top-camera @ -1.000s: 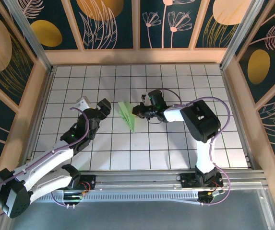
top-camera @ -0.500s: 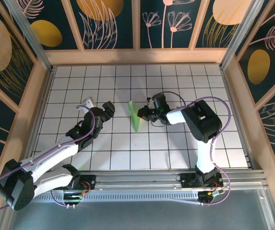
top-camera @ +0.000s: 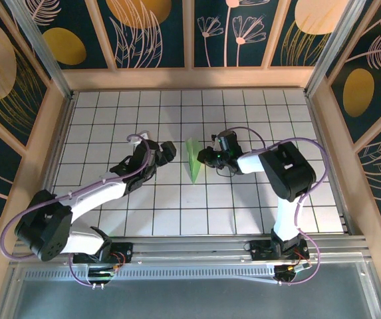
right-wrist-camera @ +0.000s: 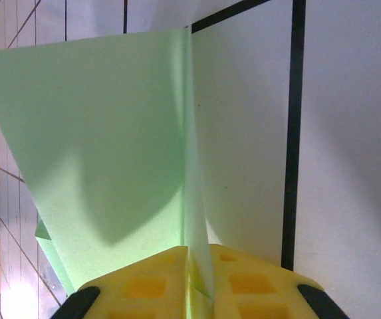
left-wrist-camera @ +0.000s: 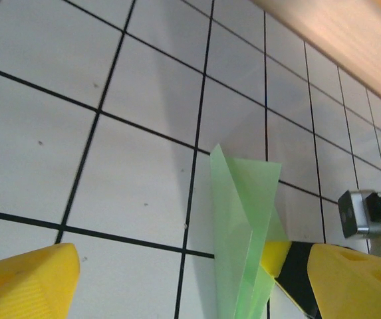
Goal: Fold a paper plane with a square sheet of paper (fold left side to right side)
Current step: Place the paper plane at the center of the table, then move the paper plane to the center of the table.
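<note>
Right pincer [right-wrist-camera: 191,260] was found just opening around the paper plane [right-wrist-camera: 110,133], which was upright on edge over the middle of the tabletop [top-camera: 243,206], probably so its centre crease could be pressed. Left pincer [left-wrist-camera: 193,266] was held wide open just beside it, judged ready for a pinch.
</note>
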You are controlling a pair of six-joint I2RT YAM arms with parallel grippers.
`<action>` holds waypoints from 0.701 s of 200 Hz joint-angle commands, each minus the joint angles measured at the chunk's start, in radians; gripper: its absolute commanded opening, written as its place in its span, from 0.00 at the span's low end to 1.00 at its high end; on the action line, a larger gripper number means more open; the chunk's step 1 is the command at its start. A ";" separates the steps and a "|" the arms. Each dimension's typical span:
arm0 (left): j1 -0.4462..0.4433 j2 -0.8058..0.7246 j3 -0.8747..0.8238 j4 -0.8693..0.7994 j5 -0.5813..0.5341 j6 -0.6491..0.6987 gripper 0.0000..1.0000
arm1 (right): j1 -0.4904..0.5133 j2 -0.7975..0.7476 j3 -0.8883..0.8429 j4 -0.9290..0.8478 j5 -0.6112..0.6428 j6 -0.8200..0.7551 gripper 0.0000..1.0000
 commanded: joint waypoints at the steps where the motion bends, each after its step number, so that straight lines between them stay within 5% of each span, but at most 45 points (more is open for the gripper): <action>1: 0.007 0.024 0.030 0.042 0.066 -0.026 0.89 | -0.010 -0.049 -0.016 -0.036 0.031 -0.029 0.17; 67: 0.008 -0.030 0.015 -0.010 -0.006 -0.004 0.89 | -0.013 -0.130 0.013 -0.195 0.097 -0.093 0.26; 140: 0.007 -0.193 -0.063 -0.090 -0.184 0.076 0.93 | 0.084 -0.178 0.261 -0.729 0.300 -0.276 0.40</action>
